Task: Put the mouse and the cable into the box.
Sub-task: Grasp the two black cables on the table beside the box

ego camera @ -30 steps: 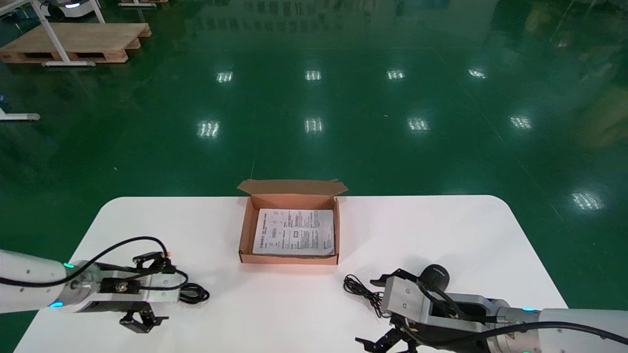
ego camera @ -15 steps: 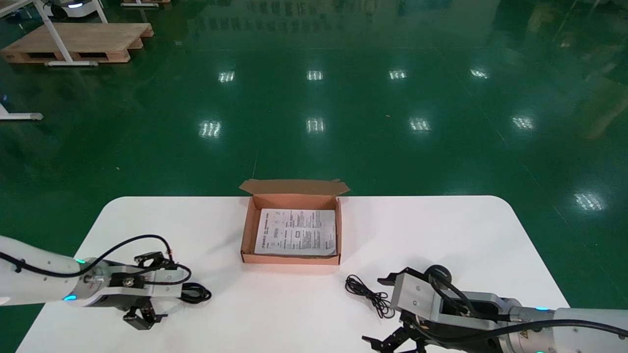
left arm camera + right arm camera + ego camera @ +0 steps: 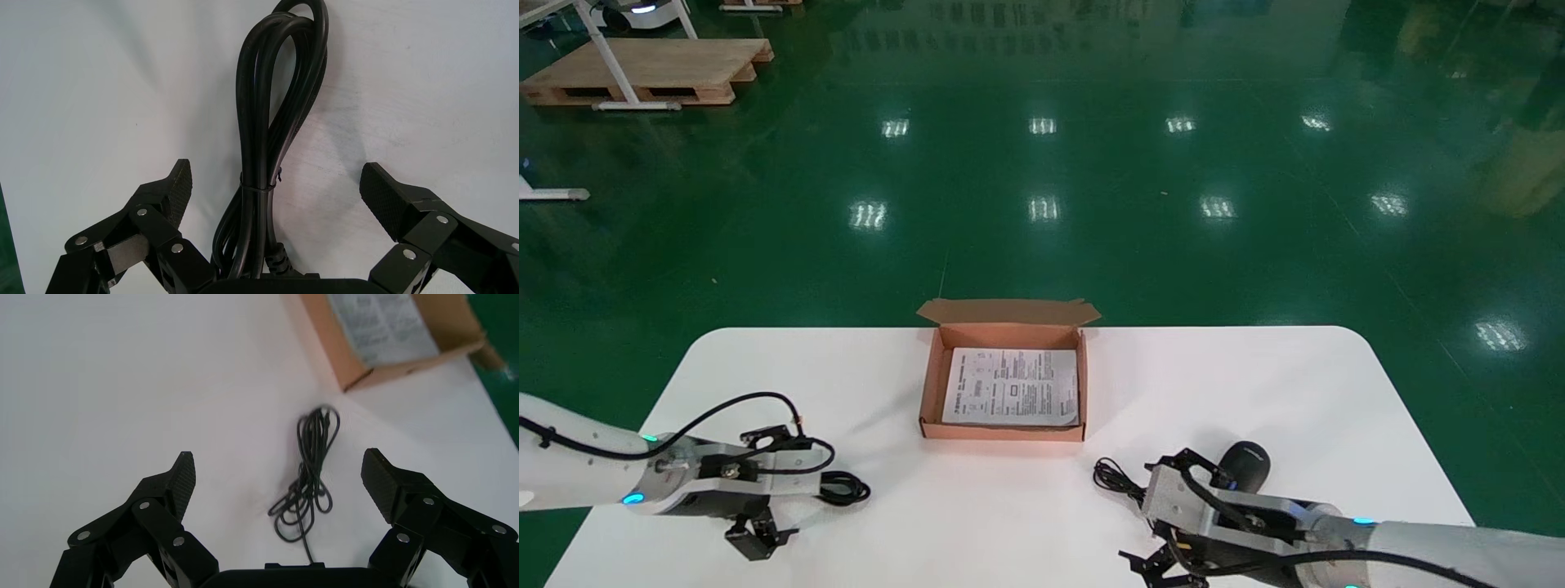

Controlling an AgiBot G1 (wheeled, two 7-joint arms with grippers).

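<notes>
Only wrist views show left gripper (image 3: 278, 180) gaping astride cable (image 3: 256, 122), right gripper (image 3: 280, 467) gaping empty.

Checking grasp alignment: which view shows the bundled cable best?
Left wrist view: the bundled cable lies close up inside the open left tool. Head view shows only a small loop past that tool; right wrist view, none.

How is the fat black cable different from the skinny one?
The fat cable is thick, tied in a neat bundle; the skinny cable is thin and tangled. The fat cable sits inside the open left end effector; the skinny cable lies ahead of the right end effector. Both are black.
</notes>
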